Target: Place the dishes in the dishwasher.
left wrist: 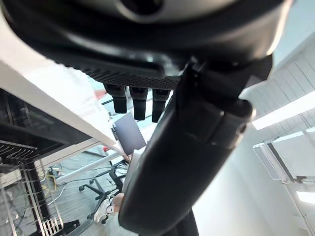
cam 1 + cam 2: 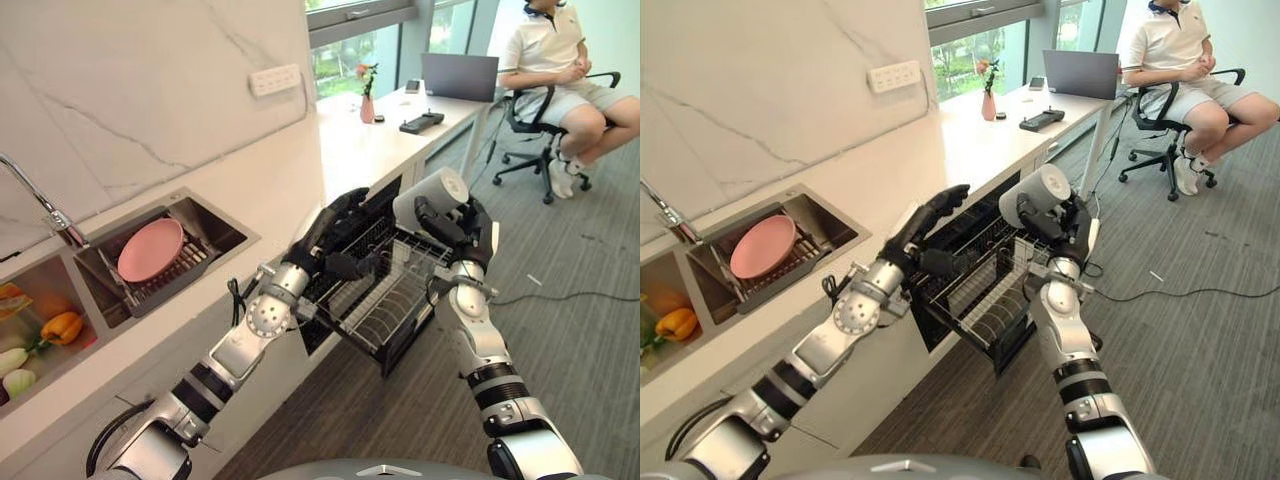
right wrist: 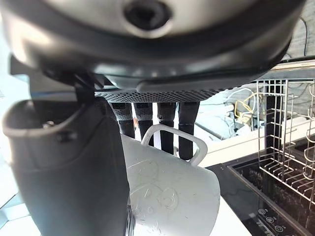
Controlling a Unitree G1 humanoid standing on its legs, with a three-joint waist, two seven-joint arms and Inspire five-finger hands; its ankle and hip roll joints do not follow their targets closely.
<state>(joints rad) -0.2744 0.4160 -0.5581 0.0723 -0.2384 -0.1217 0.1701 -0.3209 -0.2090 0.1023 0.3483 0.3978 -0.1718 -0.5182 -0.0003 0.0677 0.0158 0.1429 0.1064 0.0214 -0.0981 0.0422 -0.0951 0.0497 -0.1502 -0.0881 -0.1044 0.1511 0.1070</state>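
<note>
Holding the white mug [image 2: 432,193] in your right hand [image 2: 452,225] above the pulled-out dishwasher rack [image 2: 385,300], you are lowering it on its side between tines while your left hand [image 2: 340,235], fingers straight, is steadying the rack's inner edge.

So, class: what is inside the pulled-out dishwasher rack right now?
The dishwasher rack shows only bare wire tines. The left hand and the right hand, holding a white mug, cover its far part.

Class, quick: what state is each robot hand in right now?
Left hand: open, fingers straight, holding nothing.
Right hand: shut on the white mug.
</note>
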